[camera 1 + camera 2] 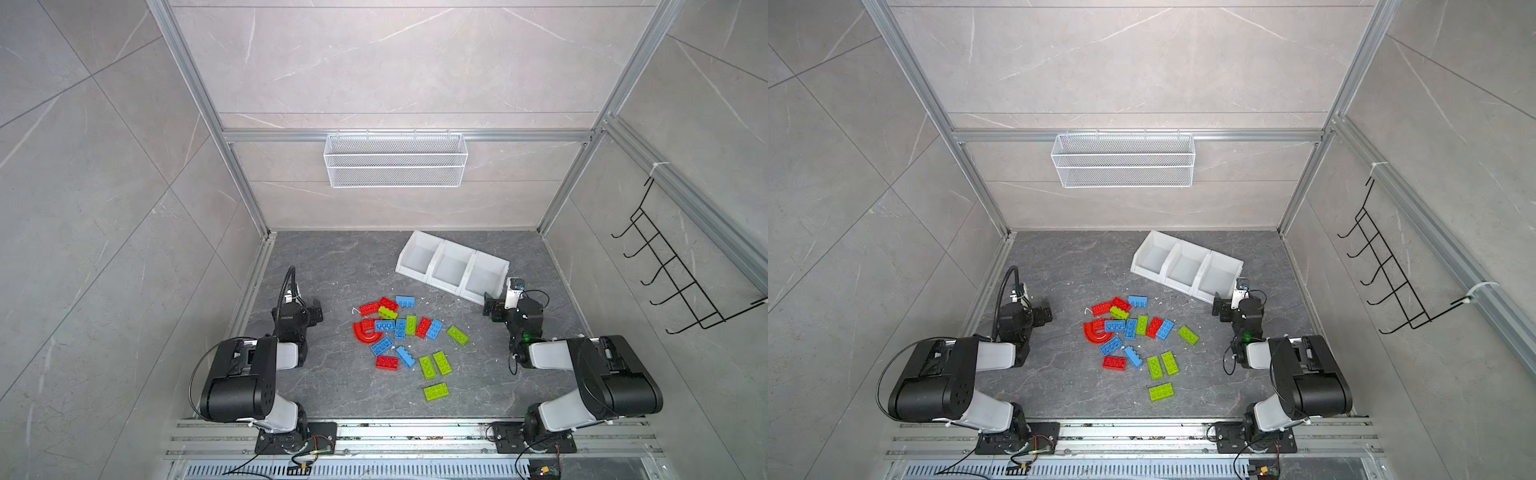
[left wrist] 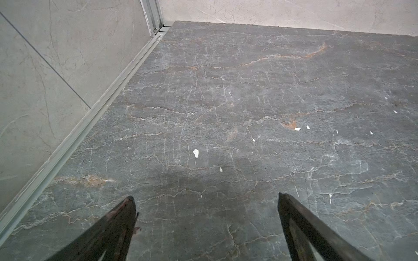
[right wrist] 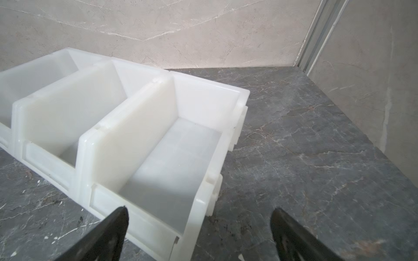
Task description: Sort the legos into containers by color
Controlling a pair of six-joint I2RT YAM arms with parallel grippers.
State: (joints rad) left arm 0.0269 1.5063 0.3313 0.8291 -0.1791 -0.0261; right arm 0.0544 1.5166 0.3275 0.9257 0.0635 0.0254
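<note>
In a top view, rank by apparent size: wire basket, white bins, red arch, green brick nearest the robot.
1. wire basket and white bins: look alike; the basket hangs higher, so unsure.
2. red arch
3. green brick nearest the robot

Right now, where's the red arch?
In both top views, the red arch lies on the left edge of the pile, beside a blue brick.

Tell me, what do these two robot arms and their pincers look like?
The left arm and right arm are chunky black motor housings joined by pale grey-white links. Thin black cables loop beside them; a ribbed black hose arches over the left wrist, and a green light glows on the right arm. The left gripper and right gripper each have two dark, pointed fingers.
</note>
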